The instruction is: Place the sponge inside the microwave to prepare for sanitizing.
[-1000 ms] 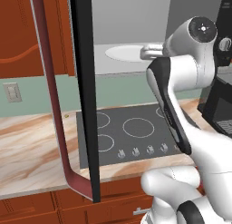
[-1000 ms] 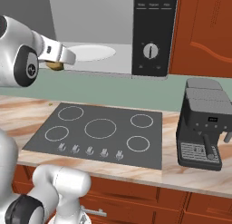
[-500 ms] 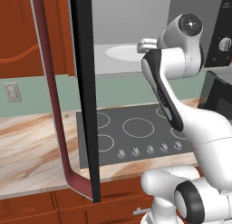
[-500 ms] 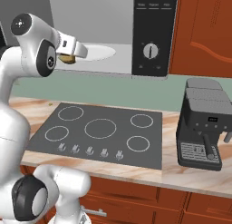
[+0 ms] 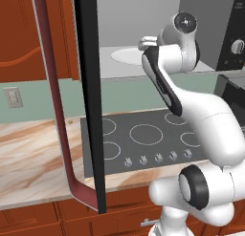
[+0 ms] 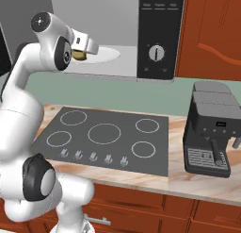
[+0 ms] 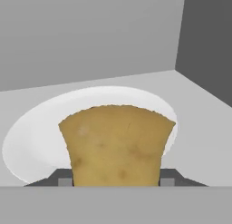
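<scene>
Far on the left, the microwave's door (image 5: 88, 101) hangs wide open, with its dark red handle (image 5: 57, 111) curving down beside it. Behind the door is the grey inside of the microwave (image 5: 139, 20), with its white round plate (image 5: 125, 55) on the floor. Next comes the white arm, which reaches up from the base and pokes its hand into the opening. The gripper (image 6: 83, 49) is clamped on the sponge (image 6: 78, 55), one finger on each side. In the hand view the sponge (image 7: 117, 143) looks like a lumpy yellow-brown block held in front of the plate (image 7: 38, 137), with the two finger tips at its bottom corners. It seems to be up in the air above the near side of the plate, not resting on it yet. Below the microwave sits the black stove top (image 6: 106, 137) on the counter (image 6: 197, 180). To the right is the microwave's knob panel (image 6: 157, 36), and far right stands the black coffee machine (image 6: 212, 128). So the step in hand is carrying the sponge in. Next, I think the hand should go a little farther in and down, then let go so the sponge lands on the plate, and pull back out without bumping the door.
</scene>
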Available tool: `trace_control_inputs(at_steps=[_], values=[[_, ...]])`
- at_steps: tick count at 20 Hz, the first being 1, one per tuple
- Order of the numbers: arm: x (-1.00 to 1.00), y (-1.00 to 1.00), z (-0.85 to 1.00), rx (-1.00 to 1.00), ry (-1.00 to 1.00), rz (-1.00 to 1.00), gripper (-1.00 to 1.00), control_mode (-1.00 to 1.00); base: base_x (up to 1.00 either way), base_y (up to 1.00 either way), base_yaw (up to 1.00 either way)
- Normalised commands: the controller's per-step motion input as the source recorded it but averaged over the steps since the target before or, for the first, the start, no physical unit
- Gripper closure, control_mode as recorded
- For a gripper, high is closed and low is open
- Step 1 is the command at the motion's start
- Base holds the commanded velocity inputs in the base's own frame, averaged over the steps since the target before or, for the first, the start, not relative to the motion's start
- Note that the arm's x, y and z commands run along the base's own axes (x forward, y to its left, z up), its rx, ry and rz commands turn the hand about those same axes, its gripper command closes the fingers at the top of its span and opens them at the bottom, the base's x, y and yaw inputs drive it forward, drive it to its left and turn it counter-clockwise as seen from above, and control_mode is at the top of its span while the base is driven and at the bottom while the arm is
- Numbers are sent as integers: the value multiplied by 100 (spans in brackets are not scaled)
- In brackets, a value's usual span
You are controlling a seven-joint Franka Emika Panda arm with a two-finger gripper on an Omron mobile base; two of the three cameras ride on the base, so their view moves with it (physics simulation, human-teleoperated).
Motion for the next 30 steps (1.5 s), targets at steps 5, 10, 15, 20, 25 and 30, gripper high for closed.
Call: trace_control_inputs(at_steps=[5, 10, 15, 20, 25, 30], values=[[66, 0, 0, 0, 2, 0, 100, -100, 0, 0, 0], [49, 0, -7, 0, 3, 0, 100, -100, 0, 0, 0], [6, 0, -17, 0, 4, 0, 100, -100, 0, 0, 0], [0, 0, -7, 0, 1, 0, 100, -100, 0, 0, 0], [10, 0, 0, 0, 0, 0, 100, -100, 0, 0, 0], [0, 0, -5, 0, 0, 0, 100, -100, 0, 0, 0]])
